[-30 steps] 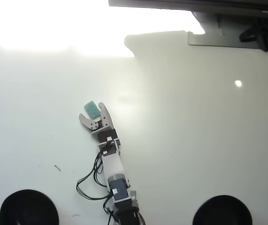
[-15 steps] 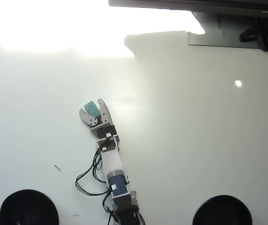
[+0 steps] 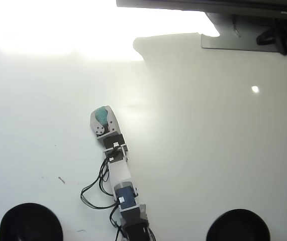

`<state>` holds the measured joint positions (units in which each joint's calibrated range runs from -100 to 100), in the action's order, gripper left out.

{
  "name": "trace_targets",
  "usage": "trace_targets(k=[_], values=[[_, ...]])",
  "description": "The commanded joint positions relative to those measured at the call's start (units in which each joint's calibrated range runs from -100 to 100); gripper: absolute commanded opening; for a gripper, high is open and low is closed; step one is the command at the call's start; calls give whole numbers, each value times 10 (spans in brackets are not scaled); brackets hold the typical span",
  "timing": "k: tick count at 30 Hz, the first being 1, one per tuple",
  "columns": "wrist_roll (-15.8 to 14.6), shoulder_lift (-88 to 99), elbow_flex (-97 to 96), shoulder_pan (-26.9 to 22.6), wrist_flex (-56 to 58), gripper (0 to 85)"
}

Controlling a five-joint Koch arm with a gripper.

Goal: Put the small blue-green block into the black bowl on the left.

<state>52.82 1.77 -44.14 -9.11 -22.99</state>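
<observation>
Glossy white table point(image 3: 208, 150), glare top-left, dark edge.

A white table point(image 3: 208, 160) fills the frame, with strong glare across the upper left. A dark edge point(image 3: 208, 6) runs along the top right, a grey bracket point(image 3: 233, 40) and black cables point(image 3: 284, 37) below it. A second black bowl point(image 3: 237, 226) sits lower right.
</observation>
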Motion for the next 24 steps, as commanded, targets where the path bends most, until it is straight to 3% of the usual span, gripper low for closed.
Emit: trace_targets(k=[1, 15, 24], values=[[-9, 18, 23, -3, -27, 76], [-61, 214, -1, -27, 43, 38], [-104, 367, 1, -71, 124, 38]])
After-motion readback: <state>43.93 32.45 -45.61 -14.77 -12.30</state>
